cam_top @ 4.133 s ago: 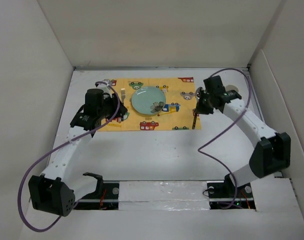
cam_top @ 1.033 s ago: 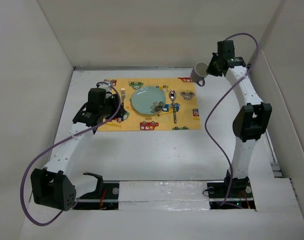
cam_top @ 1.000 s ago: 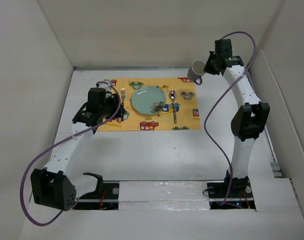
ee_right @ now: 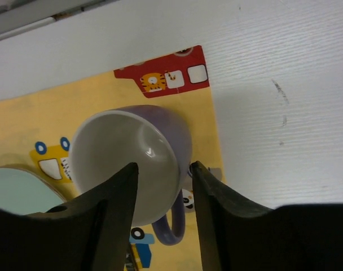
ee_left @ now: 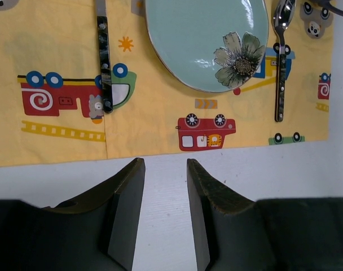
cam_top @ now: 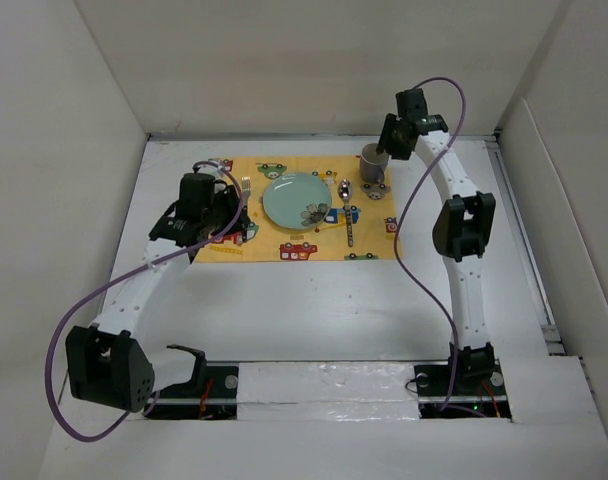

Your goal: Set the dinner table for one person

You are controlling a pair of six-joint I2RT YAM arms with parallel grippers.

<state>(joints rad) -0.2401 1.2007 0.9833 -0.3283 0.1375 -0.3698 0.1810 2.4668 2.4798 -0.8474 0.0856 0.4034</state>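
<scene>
Reaching to the far corner of the placemat (cam_top: 369, 240) on the white worktop (cam_top: 314, 310), the right arm (cam_top: 462, 225) holds its wrist over an upright mug (ee_right: 129, 164). The right jaws stand parted astride the mug's wall, one finger inside the rim and one outside. The handle (ee_right: 170, 228) lies between them, pointing back toward the wrist. A straight rise looks enough to clear it. The left jaws, open and empty, hover just short of the placemat's near edge, well apart from the mug.
</scene>
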